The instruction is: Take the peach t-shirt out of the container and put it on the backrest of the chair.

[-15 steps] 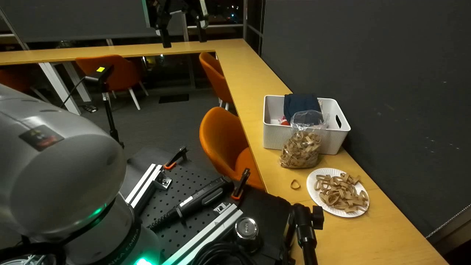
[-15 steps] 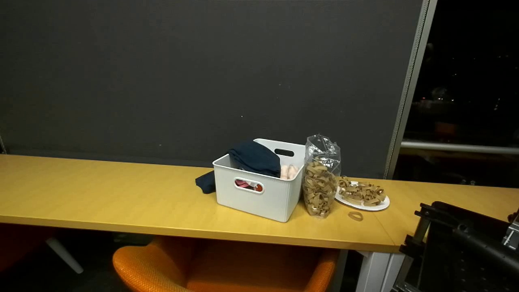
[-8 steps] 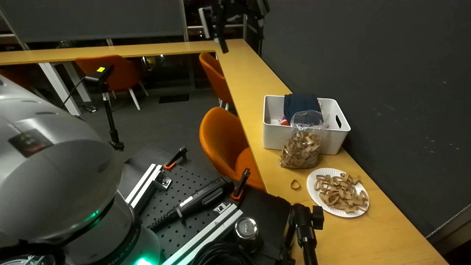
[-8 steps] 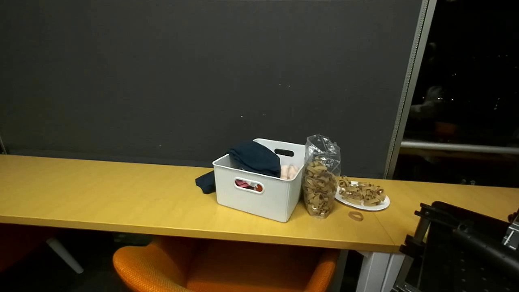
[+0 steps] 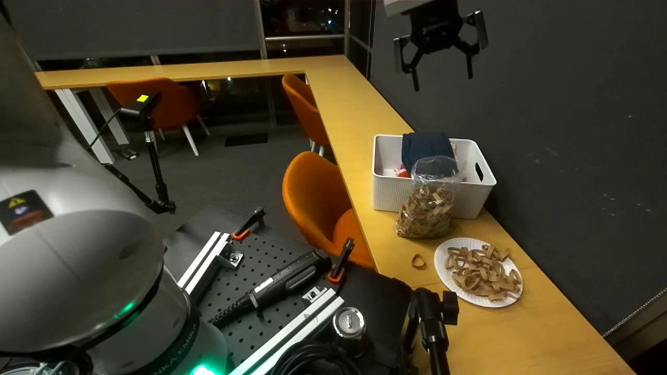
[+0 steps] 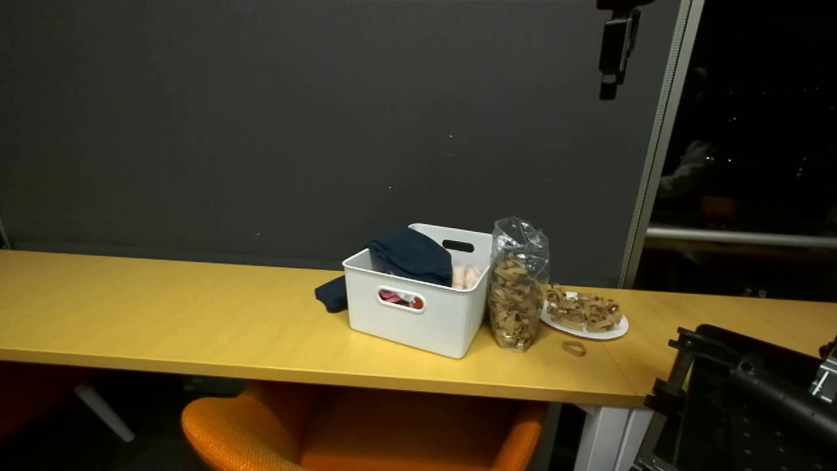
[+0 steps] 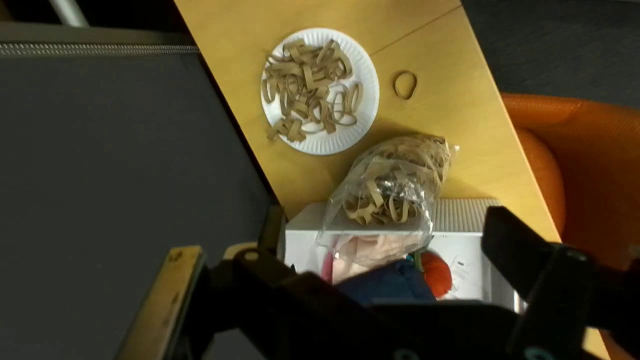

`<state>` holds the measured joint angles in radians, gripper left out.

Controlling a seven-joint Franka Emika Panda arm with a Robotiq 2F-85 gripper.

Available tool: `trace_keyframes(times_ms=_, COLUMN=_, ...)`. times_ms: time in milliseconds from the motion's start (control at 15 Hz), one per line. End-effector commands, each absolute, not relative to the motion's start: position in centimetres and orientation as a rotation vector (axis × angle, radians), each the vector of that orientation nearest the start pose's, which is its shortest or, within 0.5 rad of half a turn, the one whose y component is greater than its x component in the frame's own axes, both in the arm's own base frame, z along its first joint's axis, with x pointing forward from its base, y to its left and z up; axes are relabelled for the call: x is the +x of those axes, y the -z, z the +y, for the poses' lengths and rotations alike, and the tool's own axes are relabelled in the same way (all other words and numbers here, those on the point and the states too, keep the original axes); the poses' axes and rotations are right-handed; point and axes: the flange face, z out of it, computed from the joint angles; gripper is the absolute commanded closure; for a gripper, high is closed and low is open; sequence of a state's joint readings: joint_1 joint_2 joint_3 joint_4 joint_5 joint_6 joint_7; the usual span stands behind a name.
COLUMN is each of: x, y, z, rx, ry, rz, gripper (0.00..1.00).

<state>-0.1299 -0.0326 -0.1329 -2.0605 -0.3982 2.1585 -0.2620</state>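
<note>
The peach t-shirt (image 6: 466, 277) lies in the white container (image 6: 405, 327) on the table. A navy cloth (image 6: 412, 255) lies beside and partly over it and hangs over the container's rim. In the wrist view the peach cloth (image 7: 345, 269) shows between the navy cloth and a clear bag that covers part of it. The orange chair's backrest (image 5: 307, 182) stands at the table's edge beside the container. My gripper (image 5: 443, 83) is open and empty, high above the container. It also shows at the top right of an exterior view (image 6: 611, 91).
A clear bag of brown bands (image 5: 424, 211) stands against the container. A white paper plate (image 5: 443, 255) of bands and one loose band (image 5: 418, 261) lie nearby. A dark wall panel (image 5: 521, 104) runs behind the table. A red-orange item (image 7: 436, 275) is inside the container.
My gripper has moved right across the top of an exterior view, from over the far table to above the container, and has turned. It has entered the top right of an exterior view.
</note>
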Motion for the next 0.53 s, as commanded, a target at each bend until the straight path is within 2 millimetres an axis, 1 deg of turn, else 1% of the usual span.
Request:
trace_keyframes(times_ms=0, x=57.8, y=-45.4, z=-18.7, rx=-3.330, ry=0.186, rz=-0.542, gripper=0.00)
trace_keyframes(times_ms=67, x=58.8, y=-44.6, z=-18.9, rx=-3.273, ry=0.191, rz=-0.594, gripper=0.00)
trace_keyframes(times_ms=200, x=60.6, y=-43.0, z=-18.5, rx=-3.164, ry=0.199, rz=-0.649, gripper=0.00)
trace_keyframes(times_ms=267, x=61.5, y=-41.8, z=-18.2, rx=-3.131, ry=0.193, rz=-0.671, gripper=0.00)
trace_keyframes(times_ms=467, x=63.5, y=-38.7, z=-17.8, rx=-3.109, ry=0.148, rz=-0.761, gripper=0.00)
